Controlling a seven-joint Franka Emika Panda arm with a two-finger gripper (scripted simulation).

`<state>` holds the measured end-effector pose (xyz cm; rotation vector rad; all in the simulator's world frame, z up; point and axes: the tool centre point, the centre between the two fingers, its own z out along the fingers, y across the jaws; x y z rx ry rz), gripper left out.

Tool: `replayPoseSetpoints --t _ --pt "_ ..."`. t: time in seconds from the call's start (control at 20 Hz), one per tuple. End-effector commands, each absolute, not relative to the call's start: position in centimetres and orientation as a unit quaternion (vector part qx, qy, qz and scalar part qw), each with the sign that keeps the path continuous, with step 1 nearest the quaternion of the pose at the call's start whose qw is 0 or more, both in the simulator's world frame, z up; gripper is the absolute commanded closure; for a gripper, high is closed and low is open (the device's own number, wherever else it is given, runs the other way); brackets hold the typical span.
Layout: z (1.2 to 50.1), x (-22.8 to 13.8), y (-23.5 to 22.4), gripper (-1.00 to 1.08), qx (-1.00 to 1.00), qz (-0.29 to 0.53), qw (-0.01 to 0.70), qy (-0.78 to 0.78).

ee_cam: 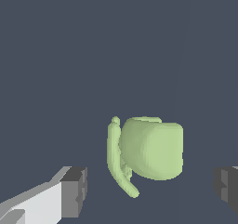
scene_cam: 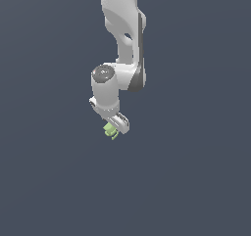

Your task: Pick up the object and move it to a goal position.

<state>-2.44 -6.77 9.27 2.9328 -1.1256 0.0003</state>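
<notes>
Object count: one light-green object point(scene_cam: 110, 130) is present, and no second item of its kind appears in either view. It has a rounded, lumpy body with a thin curved strip standing off one side; the wrist view point(ee_cam: 151, 148) shows that strip arching alongside the body and joined to it. In the exterior view the object is far smaller than the white arm and sits directly at the lower end of the gripper point(scene_cam: 115, 128), partly overlapped by it.

Arm count: one white arm point(scene_cam: 122, 29), entering from the top edge of the exterior view. Its upper link descends roughly vertically, bends at a rounded joint with a grey end cap, and the wrist section then angles downward toward the exterior view's right, ending at the gripper.

Gripper count: one, with two fingers. In the wrist view both dark finger pads point(ee_cam: 74, 192) are visible, one on either side of the object, each separated from it by a clear gap. The gripper is therefore spread apart and not pressing on the object.

Background in both views is a uniform dark blue-grey tabletop point(scene_cam: 196, 181). Whether the object rests on it or is raised above it cannot be determined.
</notes>
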Motion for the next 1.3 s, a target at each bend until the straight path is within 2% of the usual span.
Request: replayPoseSetpoints --t 0.0,0.35,1.05,1.1,1.25 --pt "9.1 -2.5 -6.9 -0.92 0.930 0.000 0.000 -0.367" --pt "8.5 -2.6 -6.9 -0.92 0.930 0.000 0.000 -0.367" --pt "4.0 -2.6 -6.9 -0.92 0.929 0.000 0.000 -0.369" --pt "4.0 -2.6 -6.9 1.08 0.929 0.000 0.000 -0.369" --pt "4.0 -2.6 -6.9 1.08 0.929 0.000 0.000 -0.369"
